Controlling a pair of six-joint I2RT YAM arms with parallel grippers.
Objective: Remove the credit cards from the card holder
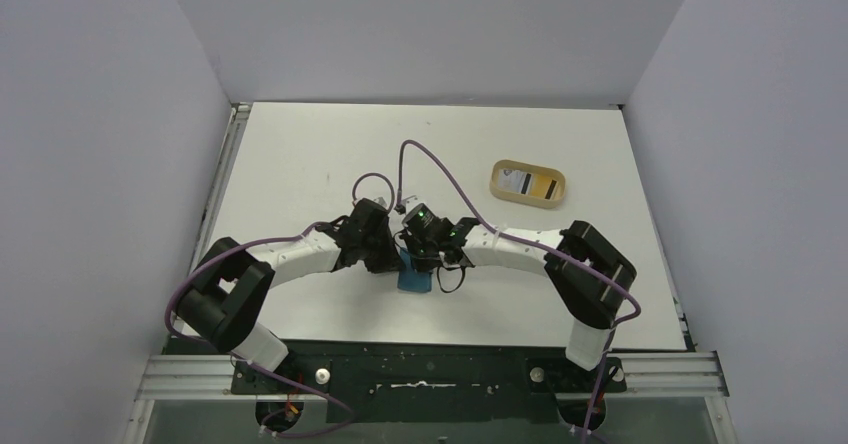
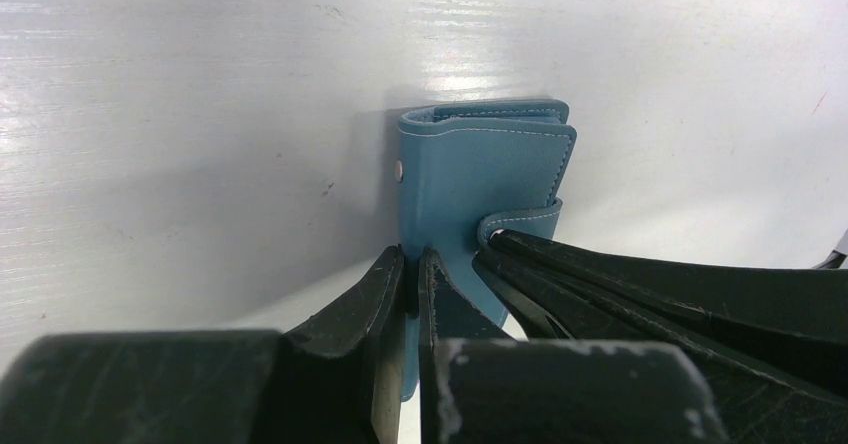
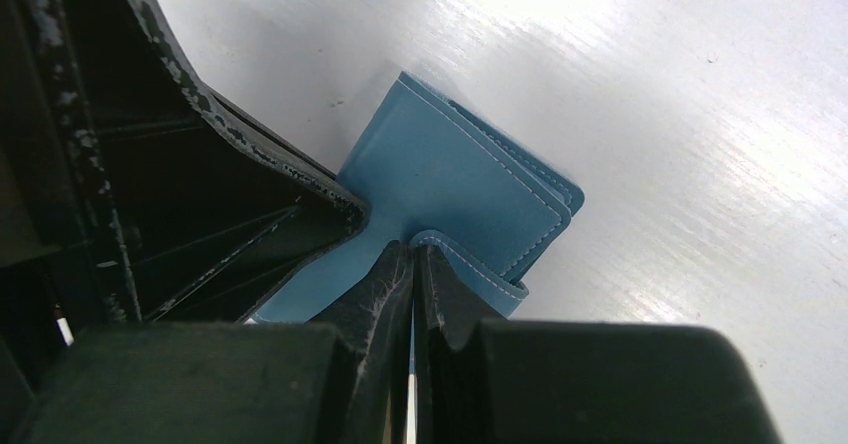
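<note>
The teal-blue card holder (image 1: 414,283) is between my two grippers near the table's front middle, still folded. My left gripper (image 2: 410,259) is shut on its left edge, and the holder (image 2: 480,174) stretches away from the fingers. My right gripper (image 3: 413,249) is shut on the short snap tab of the holder (image 3: 440,174). In the top view the left gripper (image 1: 393,259) and the right gripper (image 1: 428,262) nearly touch above it. No card shows at the holder. Two credit cards with dark stripes, one pale and one yellow, lie in the tan tray.
The tan rounded tray (image 1: 553,197) sits at the back right of the white table. Purple cables loop above both wrists. Grey walls close off the left, back and right.
</note>
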